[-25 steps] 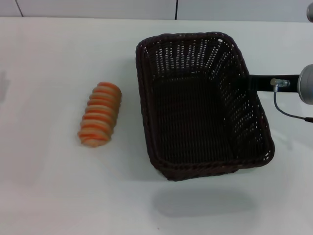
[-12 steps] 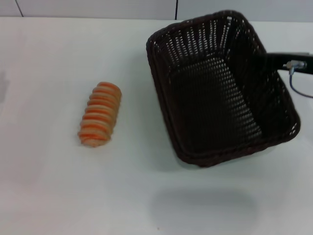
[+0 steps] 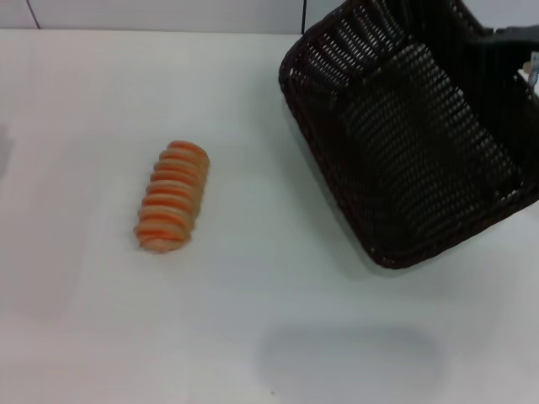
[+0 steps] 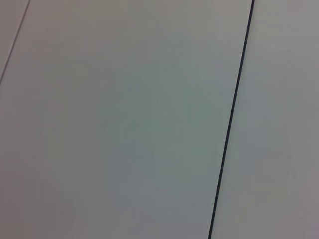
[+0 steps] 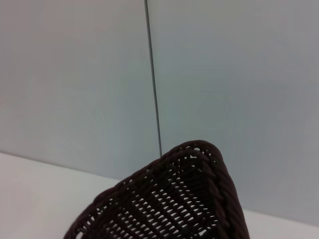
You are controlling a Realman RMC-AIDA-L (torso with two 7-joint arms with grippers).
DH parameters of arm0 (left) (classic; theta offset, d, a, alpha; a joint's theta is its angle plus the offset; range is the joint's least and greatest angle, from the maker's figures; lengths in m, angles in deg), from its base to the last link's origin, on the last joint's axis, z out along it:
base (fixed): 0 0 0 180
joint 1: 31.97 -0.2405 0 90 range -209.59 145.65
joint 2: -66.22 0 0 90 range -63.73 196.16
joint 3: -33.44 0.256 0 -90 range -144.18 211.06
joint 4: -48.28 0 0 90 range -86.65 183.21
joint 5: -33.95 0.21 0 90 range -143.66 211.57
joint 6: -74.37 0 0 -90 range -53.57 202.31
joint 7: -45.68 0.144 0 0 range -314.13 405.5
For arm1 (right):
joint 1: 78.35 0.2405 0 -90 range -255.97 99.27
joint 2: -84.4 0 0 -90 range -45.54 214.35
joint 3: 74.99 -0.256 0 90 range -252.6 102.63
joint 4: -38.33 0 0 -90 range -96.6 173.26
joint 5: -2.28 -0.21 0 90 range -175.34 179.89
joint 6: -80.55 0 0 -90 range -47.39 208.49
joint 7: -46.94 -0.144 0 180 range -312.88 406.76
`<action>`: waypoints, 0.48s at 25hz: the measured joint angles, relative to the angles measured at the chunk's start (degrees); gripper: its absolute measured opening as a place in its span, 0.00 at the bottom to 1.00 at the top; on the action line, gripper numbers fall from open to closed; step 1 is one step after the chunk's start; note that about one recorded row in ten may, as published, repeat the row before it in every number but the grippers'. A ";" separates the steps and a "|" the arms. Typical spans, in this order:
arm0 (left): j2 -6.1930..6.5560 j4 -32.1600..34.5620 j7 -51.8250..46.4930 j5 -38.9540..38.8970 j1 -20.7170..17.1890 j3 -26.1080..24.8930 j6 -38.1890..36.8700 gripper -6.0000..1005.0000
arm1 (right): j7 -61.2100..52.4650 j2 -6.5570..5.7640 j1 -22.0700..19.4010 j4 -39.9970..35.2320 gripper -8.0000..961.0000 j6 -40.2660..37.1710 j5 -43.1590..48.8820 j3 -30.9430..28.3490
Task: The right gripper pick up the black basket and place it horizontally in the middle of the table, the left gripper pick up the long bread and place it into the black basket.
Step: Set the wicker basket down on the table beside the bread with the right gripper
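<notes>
The black basket hangs tilted above the table at the far right, one corner dipping lowest toward me. A shadow lies on the tabletop near the front edge. My right gripper reaches in from the right edge and is shut on the basket's far rim, which hides its fingertips. One braided corner of the basket fills the bottom of the right wrist view. The long bread, tan with orange ridges, lies on the table left of centre, well apart from the basket. The left gripper is out of view.
A pale panelled wall with a dark vertical seam stands behind the table. The left wrist view shows only wall panels and a seam. The bread is the only thing resting on the tabletop.
The basket has risen off the table, swung to the right and farther away, and turned and tilted in the right gripper's hold. The bread has not moved.
</notes>
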 joint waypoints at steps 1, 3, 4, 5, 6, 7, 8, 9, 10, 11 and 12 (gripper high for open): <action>-0.04 0.00 0.00 0.00 0.00 -0.02 -0.03 0.77 | 0.50 0.00 0.11 0.23 0.21 0.02 -0.02 -0.26; -0.09 0.00 -0.01 0.01 0.01 -0.10 -0.15 0.77 | 1.41 0.00 0.33 0.41 0.21 0.08 -0.05 -0.66; -0.11 0.00 -0.04 0.01 0.02 -0.14 -0.19 0.77 | 1.95 0.00 0.43 0.47 0.21 0.09 -0.10 -0.76; -0.12 0.00 -0.17 0.01 0.07 -0.23 -0.25 0.77 | 2.56 0.01 0.51 0.55 0.21 0.10 -0.22 -0.81; -0.12 0.01 -0.27 0.02 0.11 -0.30 -0.29 0.77 | 3.31 0.03 0.57 0.62 0.21 0.10 -0.50 -0.84; -0.12 0.01 -0.27 0.02 0.11 -0.30 -0.29 0.77 | 4.18 0.05 0.61 0.68 0.21 0.10 -1.00 -0.84; -0.12 0.01 -0.57 0.09 0.20 -0.48 -0.31 0.77 | 5.31 0.07 0.66 0.75 0.21 0.10 -1.82 -0.94; -0.12 0.01 -0.63 0.11 0.23 -0.51 -0.31 0.77 | 6.36 0.09 0.73 0.83 0.21 0.10 -2.71 -1.07; -0.12 0.01 -0.64 0.11 0.28 -0.52 -0.29 0.77 | 7.39 0.09 0.81 0.89 0.21 0.10 -3.59 -1.22; -0.11 0.01 -0.65 0.10 0.33 -0.53 -0.23 0.77 | 8.41 0.09 0.95 1.01 0.21 0.17 -4.46 -1.39; -0.09 0.01 -0.65 0.09 0.37 -0.53 -0.15 0.77 | 9.79 0.06 1.18 1.17 0.21 0.40 -5.49 -1.54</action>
